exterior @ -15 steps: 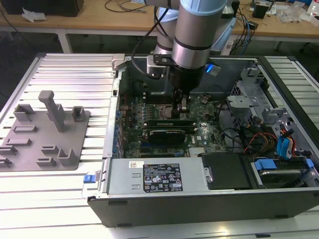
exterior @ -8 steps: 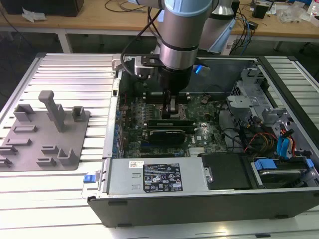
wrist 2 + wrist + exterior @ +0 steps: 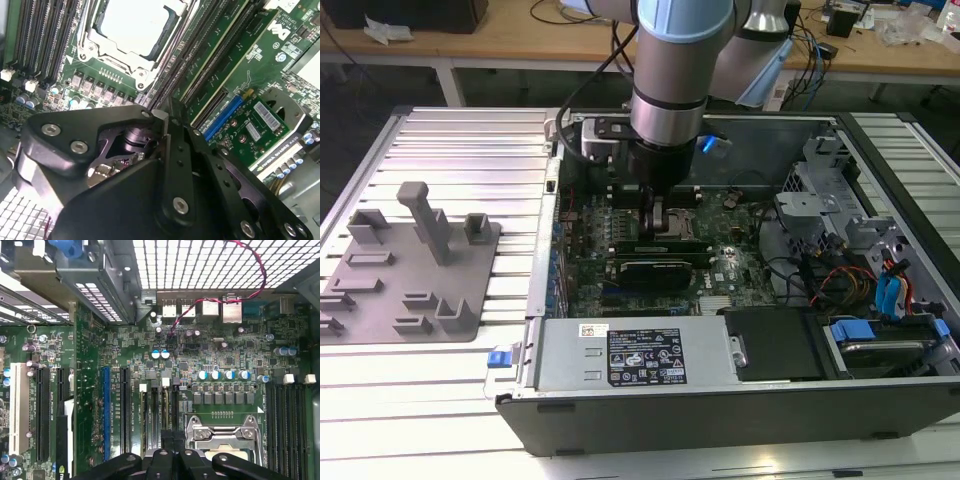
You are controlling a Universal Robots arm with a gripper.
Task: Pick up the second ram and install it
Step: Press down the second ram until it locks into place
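Observation:
My gripper reaches down into the open computer case, right over the memory slots beside the processor socket. The fingers stand close together in both wrist views. They are shut on the second ram, which shows edge-on as a thin dark strip running from the fingertips along a slot to a white latch. Only part of the stick is hidden by the gripper. A neighbouring slot with its own white latch lies right beside it.
The grey plastic fixture lies on the ribbed table at the exterior view's left, outside the case. Inside the case a graphics card sits just in front of the gripper, above the power supply. Drive bays and cables crowd the right.

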